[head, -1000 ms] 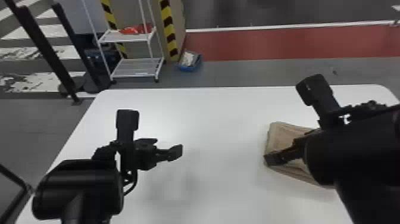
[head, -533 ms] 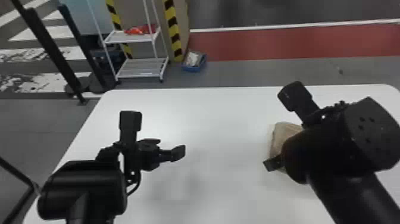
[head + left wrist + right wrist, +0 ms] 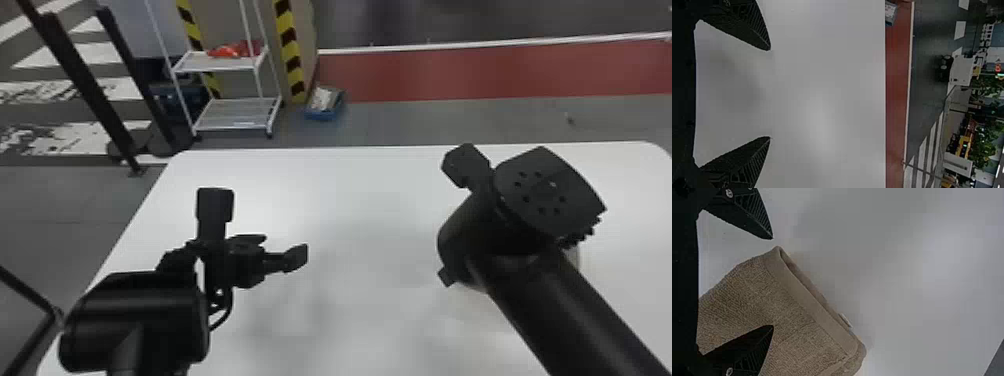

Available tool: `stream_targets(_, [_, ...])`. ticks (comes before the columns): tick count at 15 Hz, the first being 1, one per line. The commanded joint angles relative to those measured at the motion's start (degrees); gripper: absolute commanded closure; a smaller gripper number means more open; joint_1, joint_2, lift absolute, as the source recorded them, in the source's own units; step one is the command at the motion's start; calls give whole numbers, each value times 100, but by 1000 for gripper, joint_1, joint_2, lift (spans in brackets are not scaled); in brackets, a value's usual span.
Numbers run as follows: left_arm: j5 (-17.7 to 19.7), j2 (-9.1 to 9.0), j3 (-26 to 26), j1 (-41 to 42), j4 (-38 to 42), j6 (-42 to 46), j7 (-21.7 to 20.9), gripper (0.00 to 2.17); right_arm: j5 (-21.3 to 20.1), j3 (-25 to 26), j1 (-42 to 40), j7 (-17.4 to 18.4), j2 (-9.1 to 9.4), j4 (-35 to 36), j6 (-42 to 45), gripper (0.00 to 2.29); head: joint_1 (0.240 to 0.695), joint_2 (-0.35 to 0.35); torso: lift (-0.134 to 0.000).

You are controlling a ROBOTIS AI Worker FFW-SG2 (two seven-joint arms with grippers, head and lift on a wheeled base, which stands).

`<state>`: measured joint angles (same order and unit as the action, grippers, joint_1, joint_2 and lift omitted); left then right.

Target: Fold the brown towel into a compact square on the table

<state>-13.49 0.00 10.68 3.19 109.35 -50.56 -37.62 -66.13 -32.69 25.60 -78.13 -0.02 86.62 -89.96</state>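
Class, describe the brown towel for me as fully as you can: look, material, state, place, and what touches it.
The towel is plain brown with a ribbed, soft-looking weave. A smoother hem band runs along one edge, where a small pale tag peeks out. It is folded, with layers stacked along that edge, and lies on the white table, toward the robot's right. The open right gripper is over it; one finger overlaps it in view, but contact cannot be told.

One towel [image 3: 781, 305]; one left pincer [image 3: 257, 230] plus one right pincer [image 3: 456, 221], two altogether; one table [image 3: 355, 225]; one rack [image 3: 235, 119]; one bin [image 3: 322, 115]
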Motion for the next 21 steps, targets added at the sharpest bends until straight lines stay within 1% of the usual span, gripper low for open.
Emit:
stream_targets(1, [4, -15, 22, 14, -1, 68, -8, 70, -41, -159, 253, -19, 7, -489, -12, 83, 695, 155, -124])
stream_targets(5, [22, -15, 57, 32, -10, 103, -17, 70, -58, -291, 455, -19, 7, -937, -12, 221, 695, 138, -124])
stream_targets(6, [22, -15, 57, 32, -19, 103, -17, 70, -49, -299, 455, -19, 7, -946, -12, 343, 695, 137, -124])
stream_targets(8, [22, -15, 57, 32, -19, 103, -17, 70, -32, -299, 455, -19, 7, -937, -12, 718, 695, 133, -124])
stream_targets(10, [22, -15, 66, 32, -19, 103, -26, 70, -32, -273, 429, -19, 7, -937, -12, 1416, 695, 134, -124])
stream_targets(11, [22, -15, 66, 41, -28, 103, -26, 70, -32, -238, 411, -19, 7, -919, -12, 1595, 695, 134, -124])
stream_targets(12, [22, -15, 83, 41, -19, 103, -26, 70, -32, -220, 411, -19, 7, -893, -12, 1686, 695, 134, -124])
stream_targets(14, [22, -15, 92, 41, -19, 121, -35, 70, -14, -167, 385, -19, 7, -770, -12, 1690, 695, 134, -124])
stream_targets(18, [22, -15, 110, 67, 25, 121, -70, 70, 83, -27, 244, -19, 7, -155, -12, 1690, 695, 143, -124])
stream_targets(21, [22, -15, 119, 67, 43, 121, -79, 70, -5, -71, -90, -19, 7, 259, -12, 1690, 695, 158, -124])
